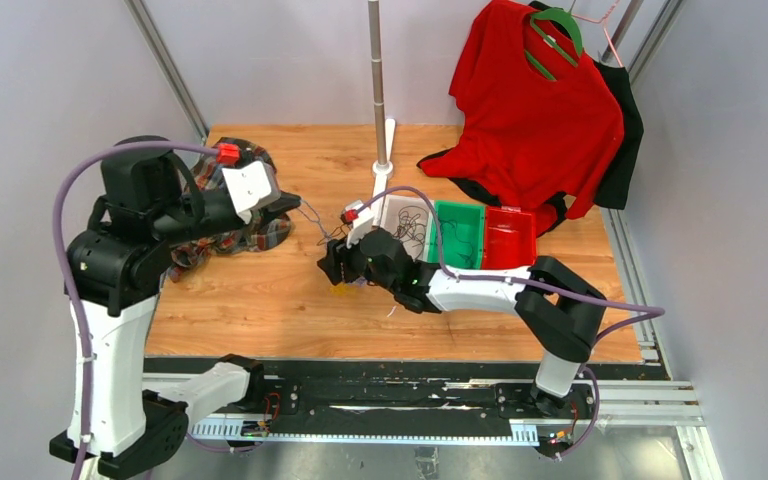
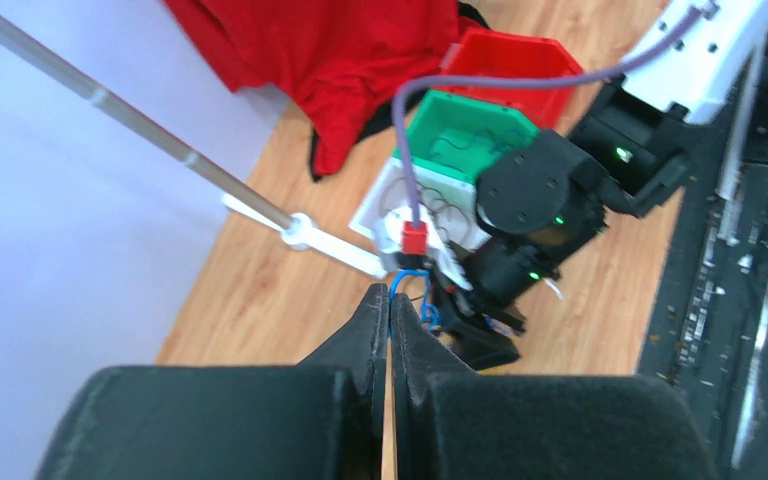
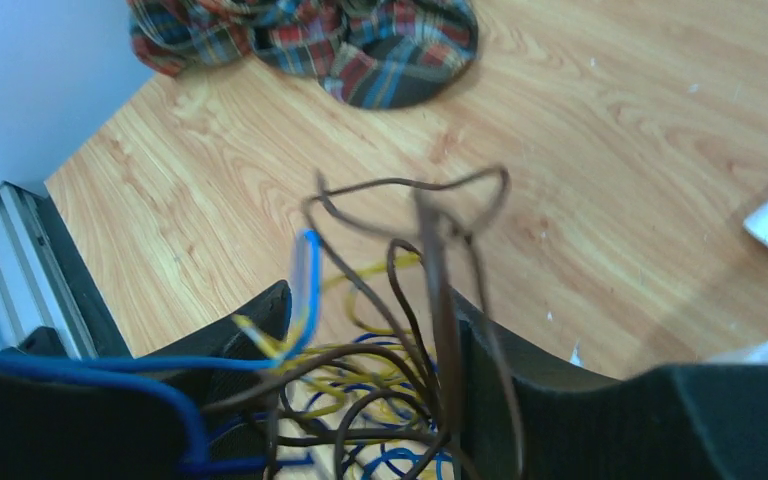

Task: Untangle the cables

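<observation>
The cables are a tangle of thin brown-black, blue and yellow wires, and it fills the gap between the fingers of my right gripper. Those jaws stand well apart around the wad, low over the table; a blue strand runs out over the left finger. In the top view the right gripper sits over a bit of yellow wire. A thin strand stretches from there up to my left gripper. The left gripper is shut on a blue cable at its tips.
Behind the right arm stand a white bin holding dark wires, a green bin and a red bin. A plaid cloth lies at the left. A pole on a white stand and a hanging red shirt are at the back.
</observation>
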